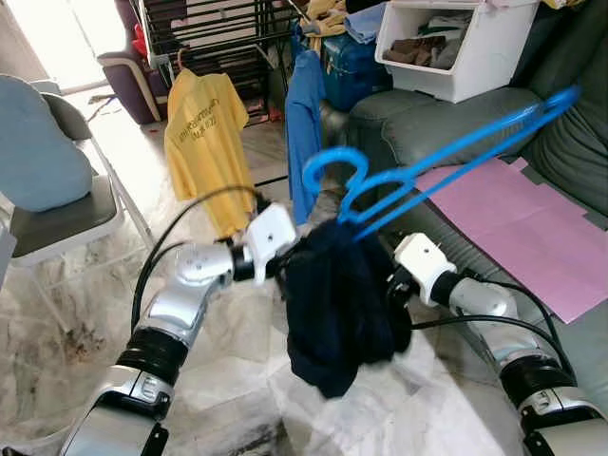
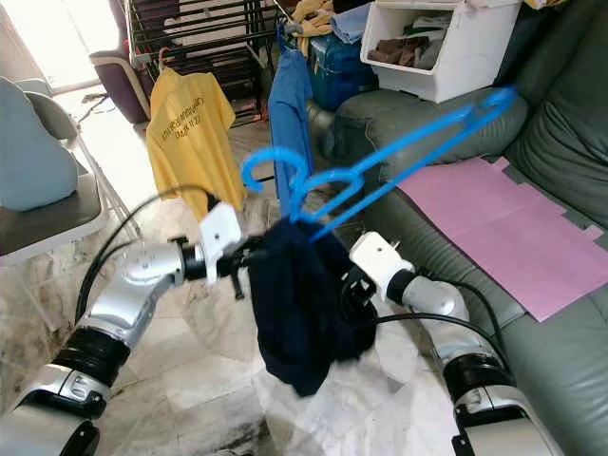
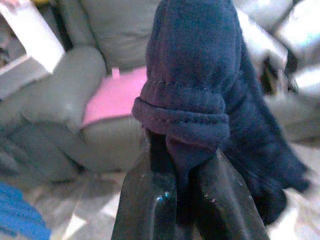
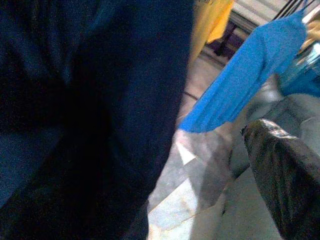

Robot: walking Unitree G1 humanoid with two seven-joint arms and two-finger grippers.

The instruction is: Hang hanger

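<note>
Hanger (image 1: 446, 157): blue plastic, smooth, slightly glossy.
Dark garment (image 1: 337, 309): navy knitted cloth, matt, with a ribbed, stitched hem.
Left gripper (image 3: 182, 200): black fingers, hard and glossy; its arm (image 1: 180, 304) has silver, satin-bright shells.
Yellow shirt (image 1: 202, 142): soft matt cloth with printed lettering.
Blue shirt (image 1: 304, 133): thin matt cloth.
Sofa (image 1: 437, 119): grey-green upholstery, leather-like, faint sheen.
Pink sheet (image 1: 527, 223): flat, matt, paper-like.
Storage bin (image 1: 465, 43): white plastic, smooth.
Rack (image 1: 223, 38): dark metal bars.
Floor (image 1: 237, 380): pale veined stone, polished.
</note>
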